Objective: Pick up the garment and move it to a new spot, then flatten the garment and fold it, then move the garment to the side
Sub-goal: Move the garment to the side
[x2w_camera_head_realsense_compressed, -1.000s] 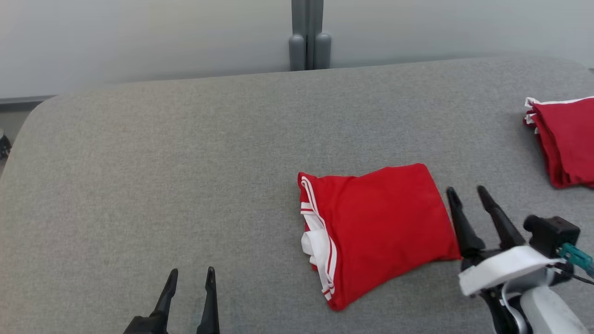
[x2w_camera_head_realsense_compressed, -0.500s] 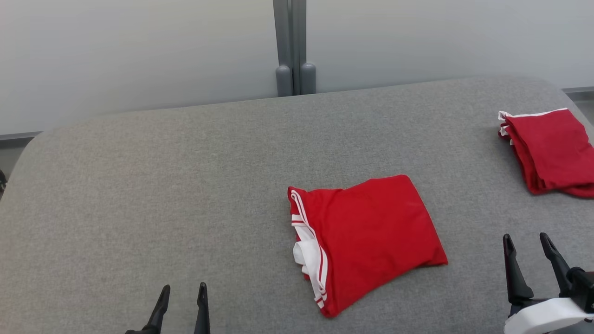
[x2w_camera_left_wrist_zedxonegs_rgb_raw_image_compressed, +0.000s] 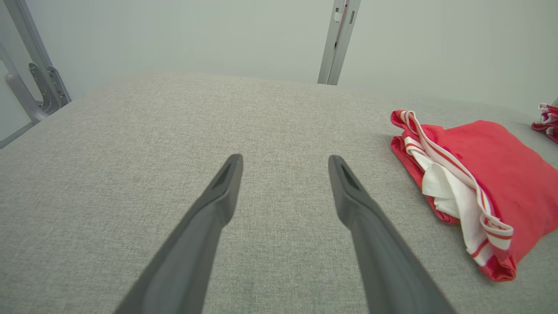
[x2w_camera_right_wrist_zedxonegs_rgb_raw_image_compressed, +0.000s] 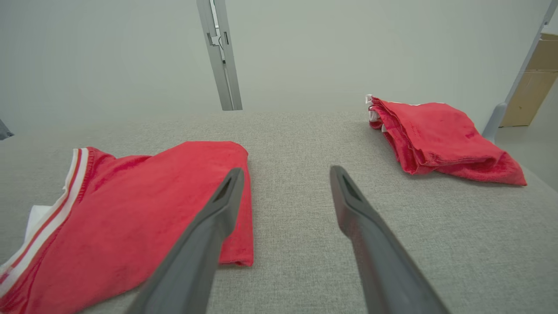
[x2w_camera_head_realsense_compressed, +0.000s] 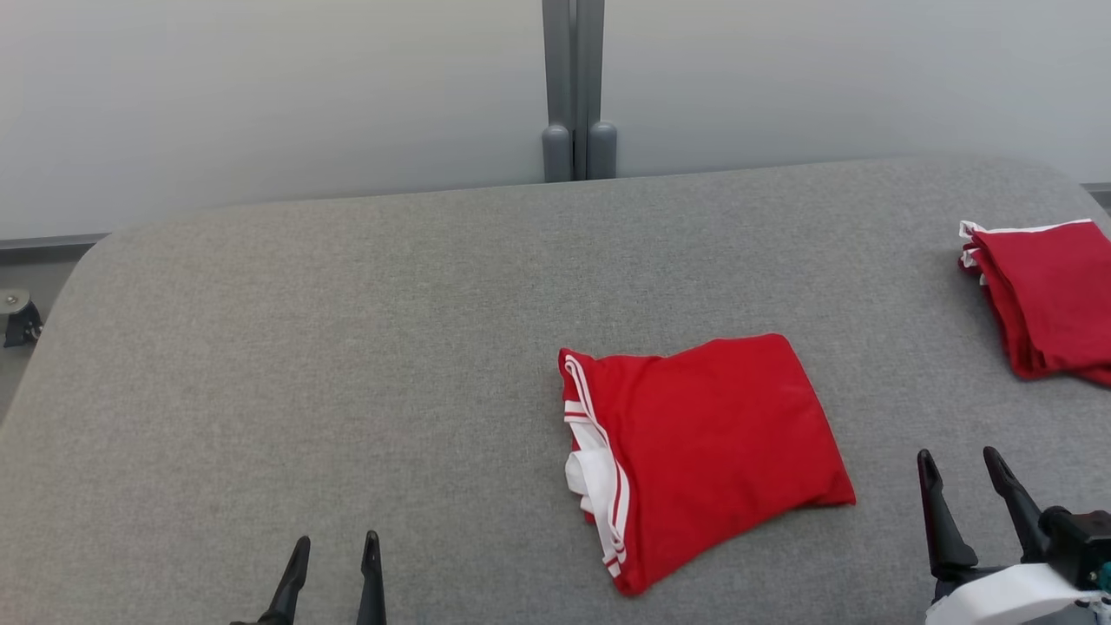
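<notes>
Your left jaws released over grey bench [x2w_camera_head_realsense_compressed: 347, 347], right jaws released too, folded red garment [x2w_camera_head_realsense_compressed: 720, 451] between them, second red pile [x2w_camera_head_realsense_compressed: 1059, 304] beyond your right jaws

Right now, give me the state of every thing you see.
garment: folded, lying on the table, unheld.
red pile: folded, near the table's right edge.
left gripper: open, empty.
right gripper: open, empty, clear of the garment.
</notes>
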